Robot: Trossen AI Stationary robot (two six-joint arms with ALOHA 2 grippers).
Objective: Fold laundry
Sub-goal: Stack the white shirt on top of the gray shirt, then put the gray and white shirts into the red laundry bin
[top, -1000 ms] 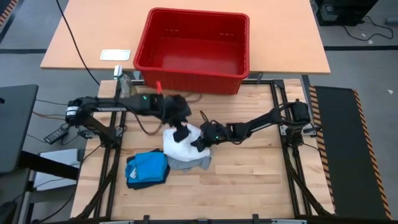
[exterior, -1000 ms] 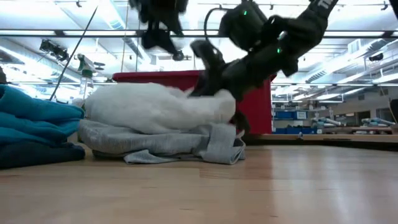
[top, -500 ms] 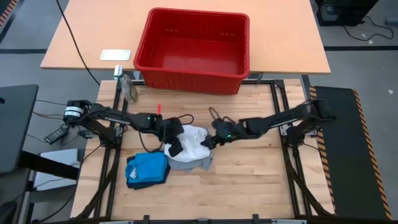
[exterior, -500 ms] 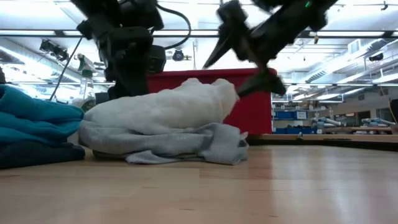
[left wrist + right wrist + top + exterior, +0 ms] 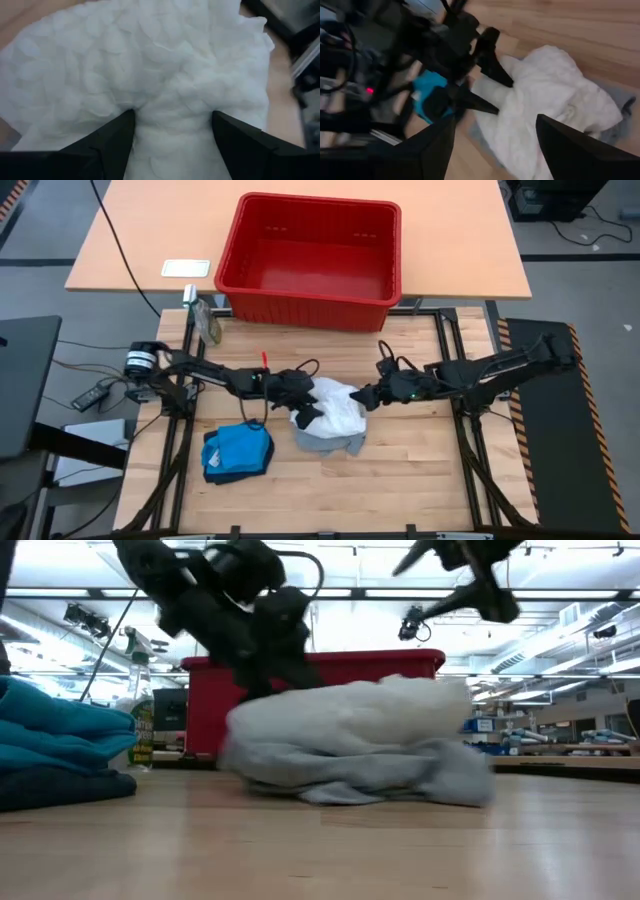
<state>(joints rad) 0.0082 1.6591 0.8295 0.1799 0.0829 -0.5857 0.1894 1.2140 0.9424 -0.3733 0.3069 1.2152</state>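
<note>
A white garment point(image 5: 338, 408) lies bunched on top of a light grey garment point(image 5: 330, 442) at the table's middle. My left gripper point(image 5: 305, 412) is open at the white garment's left side, low over the table, with cloth filling the gap between its fingers point(image 5: 172, 114). To the pile's right, my right gripper point(image 5: 362, 395) is open with nothing between its fingers, and in the low view it stands raised above the pile point(image 5: 470, 580). A bright blue garment point(image 5: 243, 448) rests on a dark navy one point(image 5: 215, 468) near the front left. My left gripper touches the white garment's left edge point(image 5: 517, 95) with its open fingers point(image 5: 115, 135), one on each side of a bulge of cloth. It comes in at a downward slant from the table's left. The garment stays on the grey one, which lies on the table.
A red plastic basket point(image 5: 310, 290) stands on the far table beyond the wooden work surface. A spray bottle point(image 5: 207, 320) stands at the far left. Bare wood lies right of the pile and along the near edge.
My right gripper has opened, come off the white garment and drawn back up and toward the table's right edge. My left gripper has come down and gone toward the right edge. The white and grey pile has slid along the table to the right.
</note>
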